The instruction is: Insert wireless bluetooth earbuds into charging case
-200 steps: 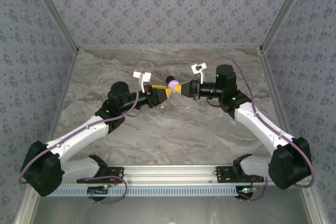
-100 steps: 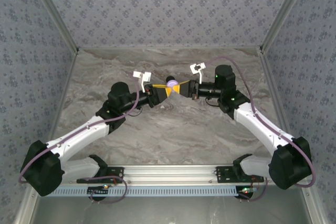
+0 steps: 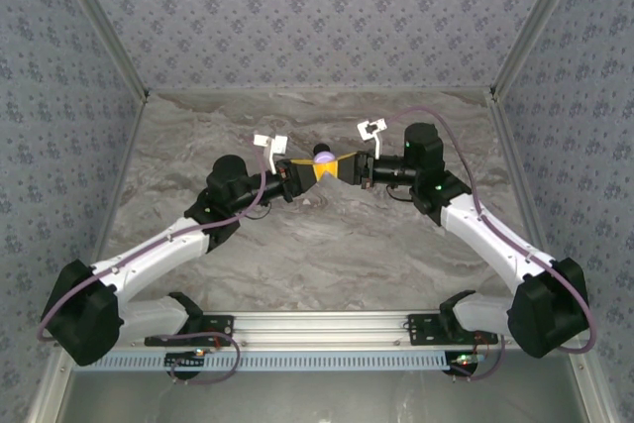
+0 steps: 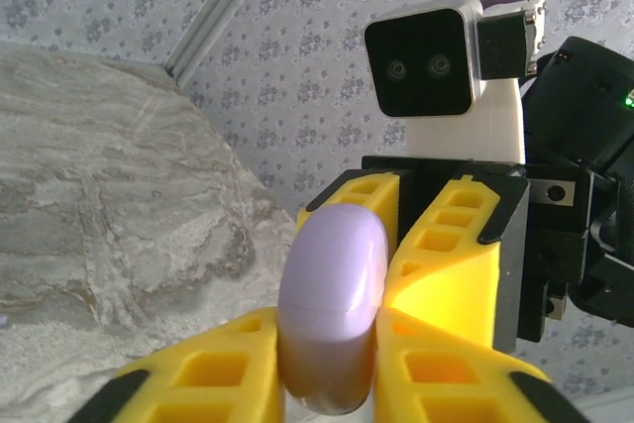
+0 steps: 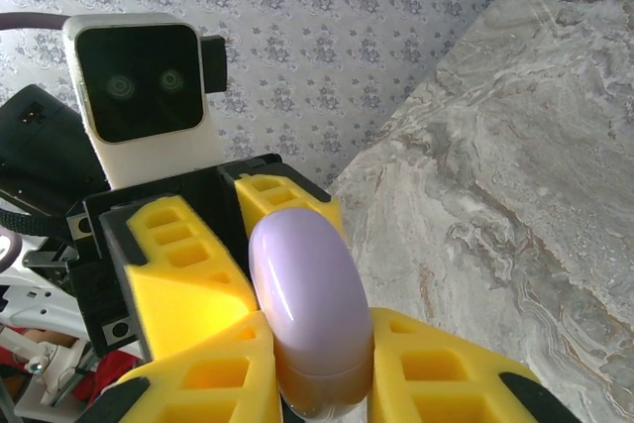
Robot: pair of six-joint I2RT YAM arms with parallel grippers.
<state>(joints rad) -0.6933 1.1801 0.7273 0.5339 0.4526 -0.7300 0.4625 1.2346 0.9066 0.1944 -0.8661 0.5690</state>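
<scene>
Charging case (image 3: pixel 323 157), a pale lavender pebble-shaped shell, is held upright above the far middle of the marble table (image 3: pixel 327 245). From the left, the left gripper (image 3: pixel 316 169) has its yellow fingers (image 4: pixel 198 373) clamped on the case's flat sides. From the right, the right gripper (image 3: pixel 333 165) pinches the same case. A small dark shape (image 3: pixel 322 148) at the case's far edge is too small to identify.

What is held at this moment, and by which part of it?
A lavender oval piece, held at both ends: the left gripper pinches one end between its fingers, and the right gripper pinches the opposite end.
</scene>
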